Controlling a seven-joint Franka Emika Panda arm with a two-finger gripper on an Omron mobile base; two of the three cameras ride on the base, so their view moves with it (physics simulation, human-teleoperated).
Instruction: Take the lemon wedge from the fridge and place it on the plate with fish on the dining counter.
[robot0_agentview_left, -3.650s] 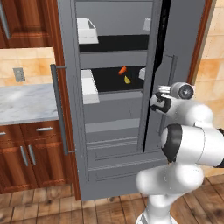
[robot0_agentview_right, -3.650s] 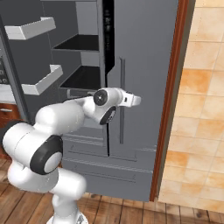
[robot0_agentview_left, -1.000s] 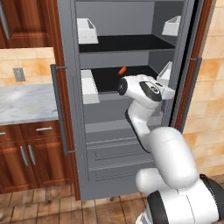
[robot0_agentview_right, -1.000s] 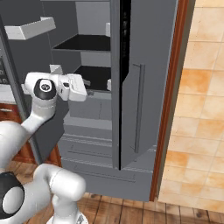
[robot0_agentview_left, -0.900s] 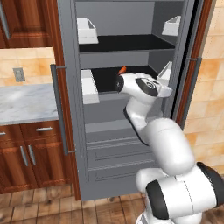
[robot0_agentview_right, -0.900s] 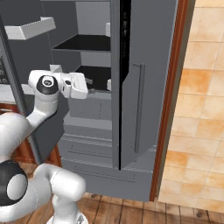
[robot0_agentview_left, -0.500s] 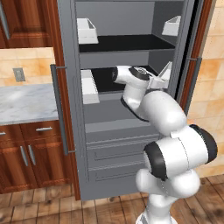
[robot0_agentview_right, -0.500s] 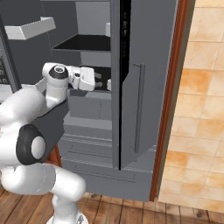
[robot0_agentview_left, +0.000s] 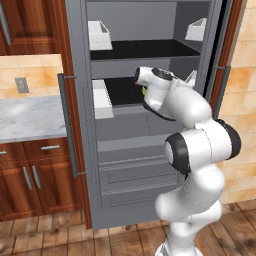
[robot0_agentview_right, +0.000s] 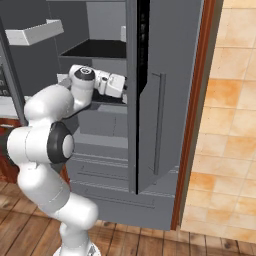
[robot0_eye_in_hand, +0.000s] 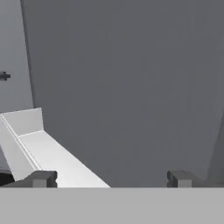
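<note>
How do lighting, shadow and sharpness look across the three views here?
Left base view: even, flat light, dark shelves inside the fridge, sharp edges, soft sheen on the arm. Right base view: the fridge interior sits in shade, the tiled wall bright. Hand view: soft and slightly blurred, flat grey surface, pale door bin, gripper fingertips wide apart.

You had one fridge standing open, with four white door bins and two dark shelves inside. One yellow lemon wedge showed.
</note>
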